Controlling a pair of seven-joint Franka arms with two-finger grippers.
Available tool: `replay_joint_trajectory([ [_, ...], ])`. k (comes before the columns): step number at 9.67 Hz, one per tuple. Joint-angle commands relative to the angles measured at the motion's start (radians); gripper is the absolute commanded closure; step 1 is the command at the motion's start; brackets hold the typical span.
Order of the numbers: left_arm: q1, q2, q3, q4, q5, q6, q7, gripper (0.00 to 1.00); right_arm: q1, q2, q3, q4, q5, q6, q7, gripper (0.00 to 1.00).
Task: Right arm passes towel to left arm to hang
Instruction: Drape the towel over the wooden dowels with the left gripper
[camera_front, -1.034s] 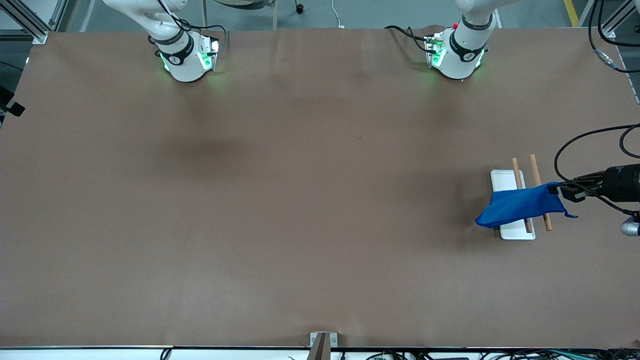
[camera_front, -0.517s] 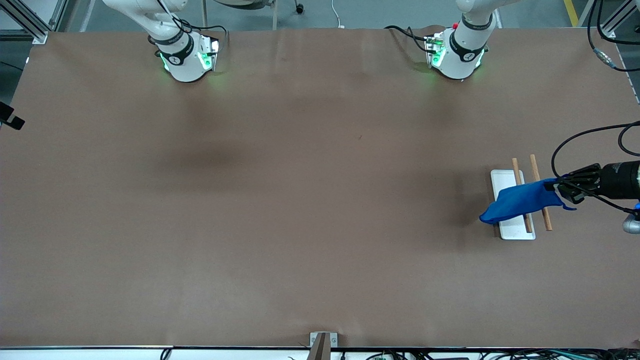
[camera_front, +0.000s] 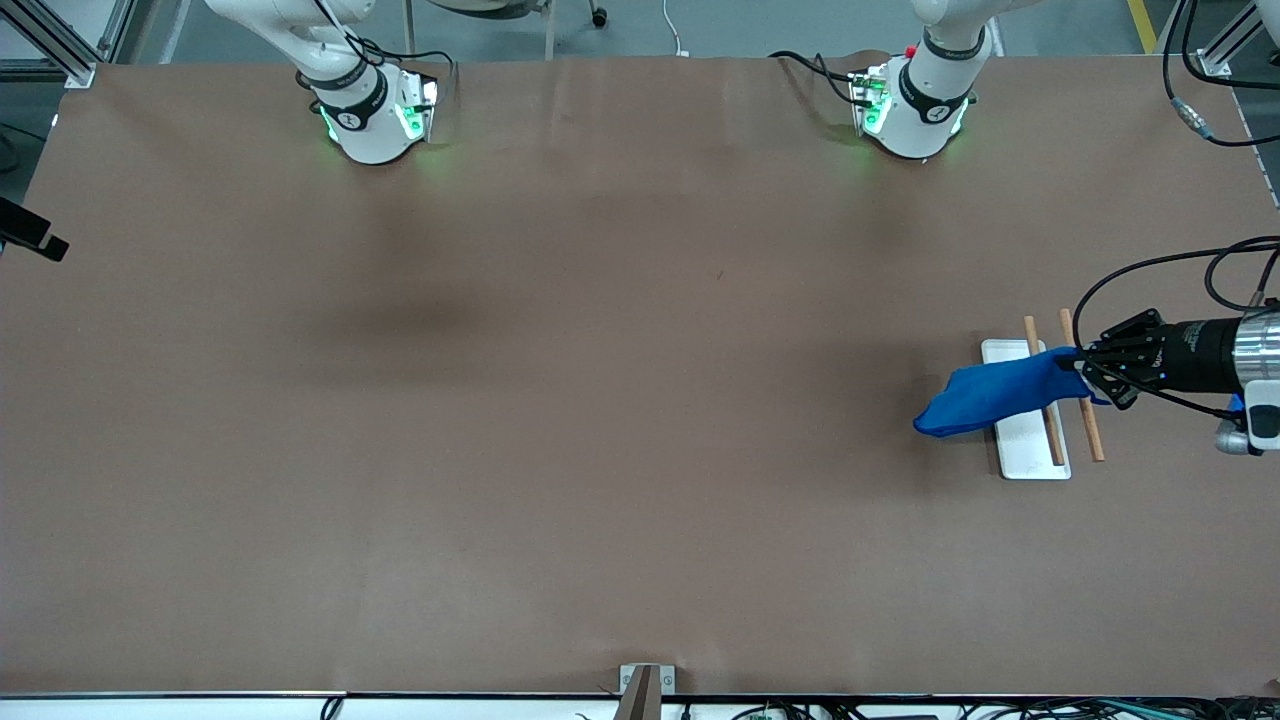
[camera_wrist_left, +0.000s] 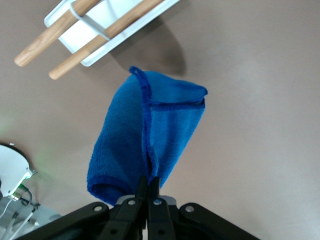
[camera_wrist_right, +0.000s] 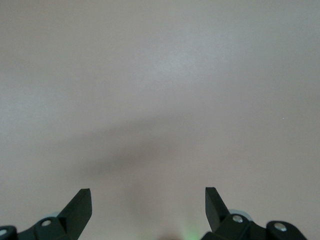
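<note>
The blue towel (camera_front: 985, 398) hangs folded from my left gripper (camera_front: 1080, 367), which is shut on one of its edges. The gripper is over the two wooden rods (camera_front: 1092, 432) of a white tray (camera_front: 1030, 455). The towel's free end reaches past the tray's edge toward the right arm's end of the table. In the left wrist view the towel (camera_wrist_left: 145, 135) hangs from the shut gripper (camera_wrist_left: 148, 182), with the tray (camera_wrist_left: 90, 32) and the rods (camera_wrist_left: 45, 44) below it. My right gripper (camera_wrist_right: 147, 200) is open and empty over bare brown table.
The two arm bases (camera_front: 375, 115) (camera_front: 915, 105) stand at the table's edge farthest from the front camera. Black cables (camera_front: 1150, 275) loop by the left wrist. A black part (camera_front: 35, 238) shows at the table's edge at the right arm's end.
My left gripper has moved with the towel toward the right arm's end, over the rods. The towel's hanging end now passes the tray's edge.
</note>
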Motion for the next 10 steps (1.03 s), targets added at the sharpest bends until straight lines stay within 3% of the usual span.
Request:
replay_joint_trajectory([
  [1, 0.067, 0.009, 0.004, -0.057, -0.002, 0.018, -0.005, 1.0, 0.004, -0.009, 0.003, 0.003, -0.011, 0.003, 0.002, 0.0],
  [5, 0.139, 0.022, 0.004, -0.048, 0.062, 0.045, 0.14, 1.0, -0.01, -0.009, 0.009, 0.004, -0.01, 0.003, 0.002, 0.0],
  [10, 0.122, 0.036, -0.005, 0.001, 0.238, 0.103, 0.339, 1.0, -0.008, -0.009, 0.006, 0.004, -0.013, 0.0, -0.011, 0.0],
])
